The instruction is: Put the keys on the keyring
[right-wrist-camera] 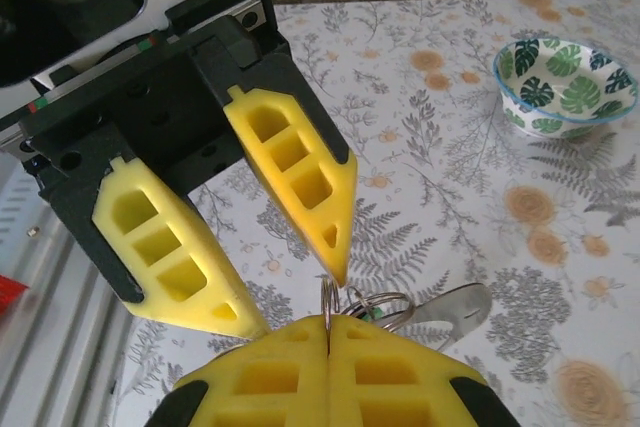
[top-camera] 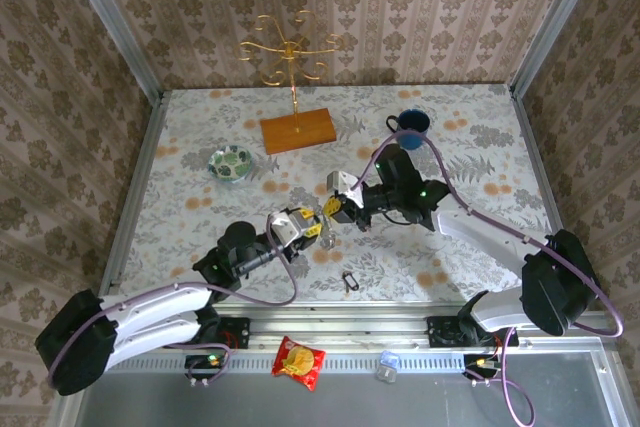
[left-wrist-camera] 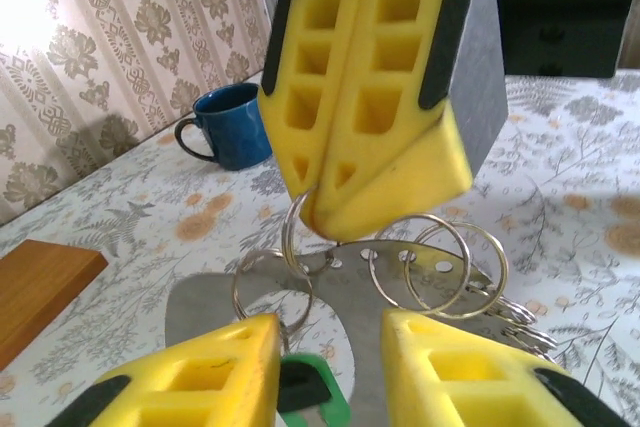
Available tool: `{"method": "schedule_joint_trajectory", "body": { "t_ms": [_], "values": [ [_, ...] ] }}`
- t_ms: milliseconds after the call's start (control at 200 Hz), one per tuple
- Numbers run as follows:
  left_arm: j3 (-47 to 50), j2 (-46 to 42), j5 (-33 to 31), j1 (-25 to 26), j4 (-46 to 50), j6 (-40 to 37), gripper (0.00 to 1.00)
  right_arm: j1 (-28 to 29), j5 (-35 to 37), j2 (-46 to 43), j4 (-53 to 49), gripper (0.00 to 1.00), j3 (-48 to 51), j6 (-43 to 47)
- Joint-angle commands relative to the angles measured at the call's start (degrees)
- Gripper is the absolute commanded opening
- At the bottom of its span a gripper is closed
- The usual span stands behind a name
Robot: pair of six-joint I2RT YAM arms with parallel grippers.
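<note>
The right pincer [left-wrist-camera: 318, 209] is clenched, its two yellow pads pressed flat together on one thin wire ring of the keyring [left-wrist-camera: 205, 307]. From that ring the keyring's flat grey metal band hangs beneath, with a large hole through it and several more wire loops fanned out on the side away from the mug. The left pincer [left-wrist-camera: 330, 325] faces it tip to tip and is released, its fingers [left-wrist-camera: 215, 367] standing well apart. The green key [left-wrist-camera: 312, 387] sits in the gap between them, against the grey band; whether a pad touches it I cannot tell.

From above, both pincers meet near the middle of the flowered desk [top-camera: 470, 167]. The black key [top-camera: 350, 280] lies alone on the desk, nearer the front edge and apart from both pincers. A blue mug [top-camera: 413, 125] stands toward the back right, a leaf-patterned bowl [top-camera: 231, 163] to the left, and a wooden-based stand [top-camera: 297, 131] with gold hooks at the back.
</note>
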State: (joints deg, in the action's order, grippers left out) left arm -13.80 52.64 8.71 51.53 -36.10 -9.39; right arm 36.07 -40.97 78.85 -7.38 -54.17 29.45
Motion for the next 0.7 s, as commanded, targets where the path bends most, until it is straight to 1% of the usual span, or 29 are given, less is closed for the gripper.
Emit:
{"method": "schedule_joint_trajectory", "body": {
  "t_ms": [0, 105, 320, 405, 560, 640, 695],
  "values": [
    [-3.55, -1.56, 0.01, -0.78, 8.55, -3.41, 0.34, 1.59, 4.25, 0.43, -9.59, 0.00, -3.70, 7.23],
    [-4.54, -2.16, 1.56, -1.58, 9.78, -3.97, 0.33, 2.83, 7.73, 0.43, -13.40, 0.00, -5.81, 10.96],
    [-6.14, -2.31, 5.53, -2.66, 12.00, -4.81, 0.28, 5.14, 10.56, 2.78, -17.82, 0.00, -9.35, 16.04],
    [-6.62, -1.68, 7.28, -2.85, 12.19, -4.76, 0.26, 6.23, 11.85, 3.24, -18.33, 0.00, -10.46, 16.90],
    [-8.01, 0.38, 9.52, -2.84, 13.65, -5.19, 0.24, 7.84, 11.46, 3.33, -18.02, 0.00, -11.22, 17.13],
    [-8.39, 1.40, 9.90, -2.85, 13.71, -5.76, 0.19, 8.44, 10.72, 3.42, -18.36, 0.00, -11.65, 17.38],
    [-8.69, 1.83, 10.14, -2.93, 13.86, -6.16, 0.13, 8.57, 9.59, 3.26, -18.38, 0.00, -11.58, 17.52]
  ]
}}
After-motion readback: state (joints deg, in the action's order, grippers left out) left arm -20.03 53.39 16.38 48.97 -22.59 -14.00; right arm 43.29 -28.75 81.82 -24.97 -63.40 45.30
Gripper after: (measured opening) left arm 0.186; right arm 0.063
